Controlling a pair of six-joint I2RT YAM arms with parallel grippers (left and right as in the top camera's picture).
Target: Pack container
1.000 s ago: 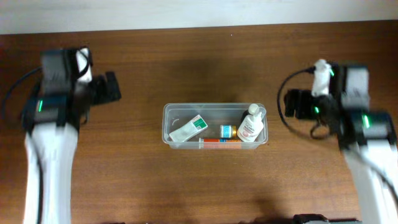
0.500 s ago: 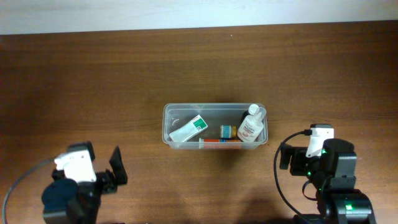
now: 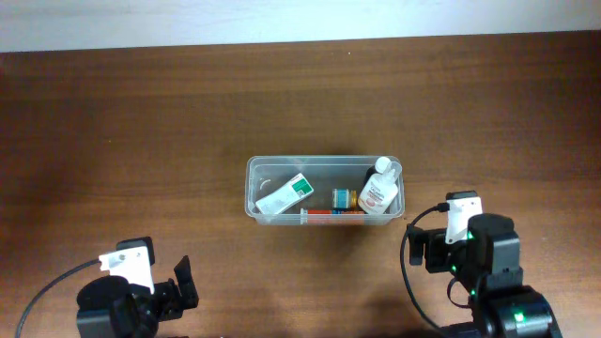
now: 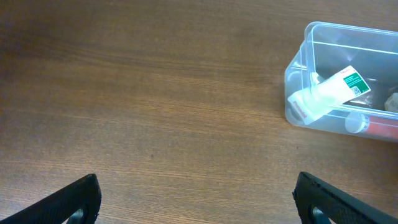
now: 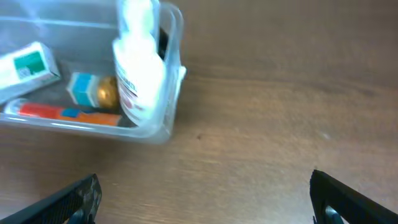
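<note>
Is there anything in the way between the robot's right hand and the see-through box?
No, nothing visible does. Only bare table lies between the open right gripper and the container.

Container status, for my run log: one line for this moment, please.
container: loaded | left gripper: open, empty | right gripper: open, empty

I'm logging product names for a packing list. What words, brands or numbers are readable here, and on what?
No text is legible in the container.
White-and-green box: print too small.
White bottle: red print, blurred.
Orange tube: markings blurred.
</note>
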